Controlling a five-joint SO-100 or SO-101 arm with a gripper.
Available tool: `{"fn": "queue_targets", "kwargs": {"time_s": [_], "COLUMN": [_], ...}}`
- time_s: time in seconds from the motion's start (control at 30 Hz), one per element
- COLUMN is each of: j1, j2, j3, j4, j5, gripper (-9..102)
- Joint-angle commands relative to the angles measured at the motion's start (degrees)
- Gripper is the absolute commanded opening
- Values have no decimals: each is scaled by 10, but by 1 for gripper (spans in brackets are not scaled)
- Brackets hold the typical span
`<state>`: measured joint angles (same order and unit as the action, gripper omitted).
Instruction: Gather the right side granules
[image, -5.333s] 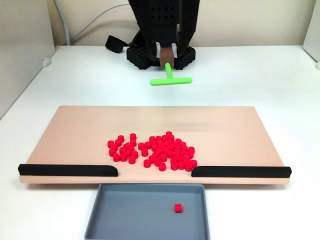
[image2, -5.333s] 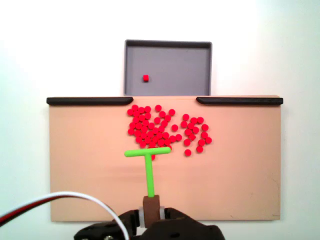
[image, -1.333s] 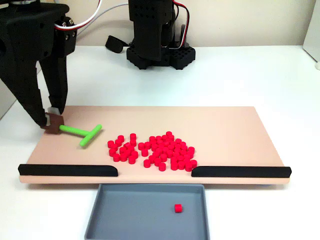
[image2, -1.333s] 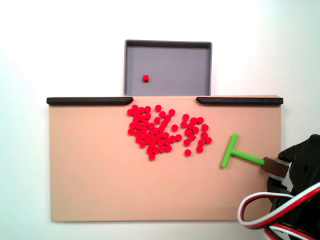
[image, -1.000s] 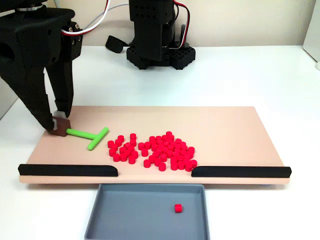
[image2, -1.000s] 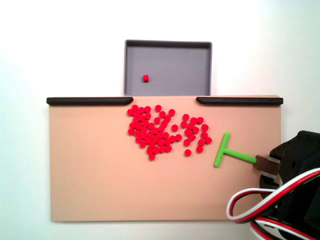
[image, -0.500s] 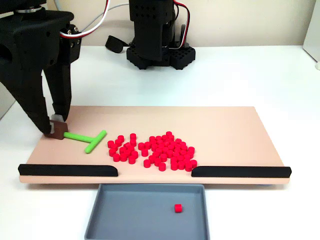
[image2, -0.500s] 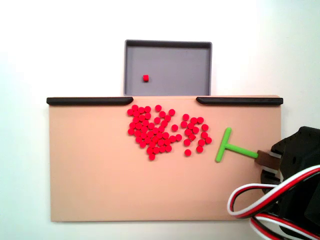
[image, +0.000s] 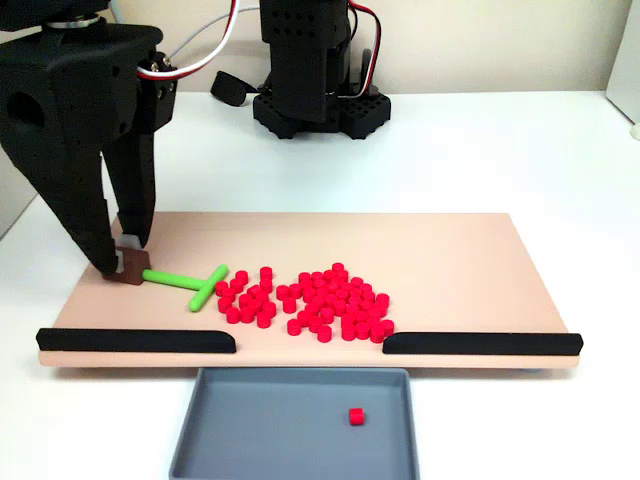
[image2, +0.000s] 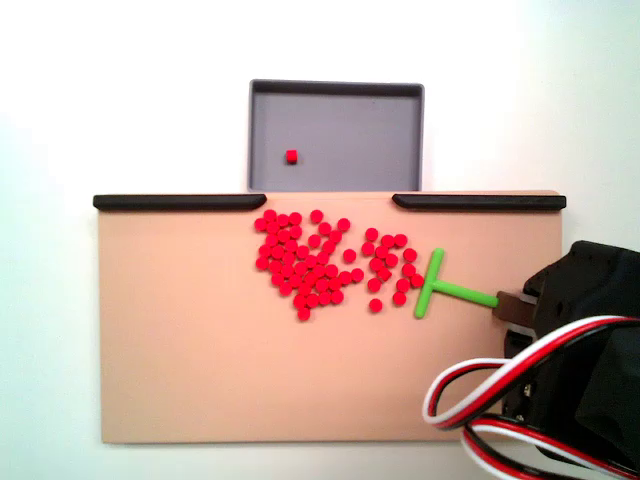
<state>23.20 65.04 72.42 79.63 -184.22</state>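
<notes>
Tan board (image: 450, 250): gripper (image: 125, 262) low, clamping green T-stick (image: 190, 283) beside granules (image: 310, 300).

In a fixed view the arm (image: 80, 120) is cut off by the top and left edges, and the tray (image: 190, 440) is cut by the bottom edge. In the other fixed view the end effector (image2: 505, 305) is largely hidden under the arm body (image2: 590, 330) and the cables (image2: 500, 385), so the position of its jaws cannot be told. The single granules (image2: 320, 262) are too small for their shape to be judged there.
</notes>
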Motion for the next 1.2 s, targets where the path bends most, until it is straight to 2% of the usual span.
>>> {"fn": "queue_targets", "kwargs": {"time_s": [0.0,1.17], "j1": [-6,-37], "j2": [0,-20], "j3": [-12,-31], "j4": [0,0], "j5": [-123,-71], "gripper": [0,0]}}
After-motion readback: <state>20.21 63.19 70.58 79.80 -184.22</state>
